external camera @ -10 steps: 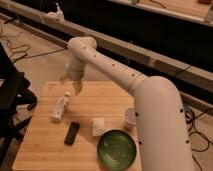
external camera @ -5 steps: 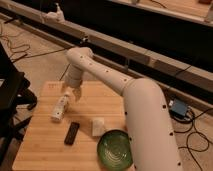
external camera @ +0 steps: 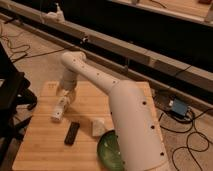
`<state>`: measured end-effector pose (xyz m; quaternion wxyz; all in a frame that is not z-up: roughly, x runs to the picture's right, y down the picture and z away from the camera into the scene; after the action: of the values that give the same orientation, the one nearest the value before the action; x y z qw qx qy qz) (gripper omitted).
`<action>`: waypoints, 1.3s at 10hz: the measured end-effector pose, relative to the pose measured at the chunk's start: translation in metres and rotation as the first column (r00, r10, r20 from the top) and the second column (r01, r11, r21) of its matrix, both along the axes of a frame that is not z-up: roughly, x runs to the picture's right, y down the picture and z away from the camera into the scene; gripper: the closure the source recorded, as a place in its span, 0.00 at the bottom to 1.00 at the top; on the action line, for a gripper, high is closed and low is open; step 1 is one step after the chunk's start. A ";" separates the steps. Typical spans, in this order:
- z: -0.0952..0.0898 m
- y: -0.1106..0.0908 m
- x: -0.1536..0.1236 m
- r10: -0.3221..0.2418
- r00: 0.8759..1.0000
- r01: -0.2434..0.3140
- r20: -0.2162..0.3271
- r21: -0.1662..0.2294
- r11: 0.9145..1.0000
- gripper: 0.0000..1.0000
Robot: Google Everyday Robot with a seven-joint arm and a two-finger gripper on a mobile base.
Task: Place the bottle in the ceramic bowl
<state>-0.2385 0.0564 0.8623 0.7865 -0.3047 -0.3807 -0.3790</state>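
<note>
So the gripper (external camera: 67, 95) is down low over the left part of the wooden table (external camera: 40, 150), right at the top end of the bottle (external camera: 59, 109). Honestly can't tell if it's gripping it or not. The bottle lies slanted on the wood, with the black remote (external camera: 72, 133) just in front of it and a white block (external camera: 98, 127) to the right. The green ceramic bowl (external camera: 108, 150) sits at the near edge, half hidden by the big white arm (external camera: 127, 115), well apart from the bottle.
</note>
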 end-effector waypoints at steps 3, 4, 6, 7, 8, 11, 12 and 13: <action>0.012 0.013 -0.015 -0.024 1.000 0.024 0.015 -0.041 0.999 0.35; 0.016 0.015 -0.017 -0.026 1.000 0.027 0.014 -0.051 0.998 0.35; 0.025 0.023 -0.017 -0.033 0.999 0.033 0.012 -0.079 0.996 0.35; 0.029 0.029 -0.018 -0.039 0.999 0.040 0.011 -0.097 0.994 0.35; 0.032 0.035 -0.018 -0.045 0.999 0.046 0.009 -0.113 0.992 0.35; 0.041 0.053 -0.021 -0.077 0.997 0.079 0.019 -0.156 0.985 0.35; 0.044 0.057 -0.023 -0.087 0.996 0.089 0.020 -0.161 0.983 0.37; 0.047 0.058 -0.024 -0.098 0.995 0.099 0.019 -0.157 0.983 0.45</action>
<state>-0.2621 0.1142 0.9093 0.7380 -0.3823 -0.3984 -0.3878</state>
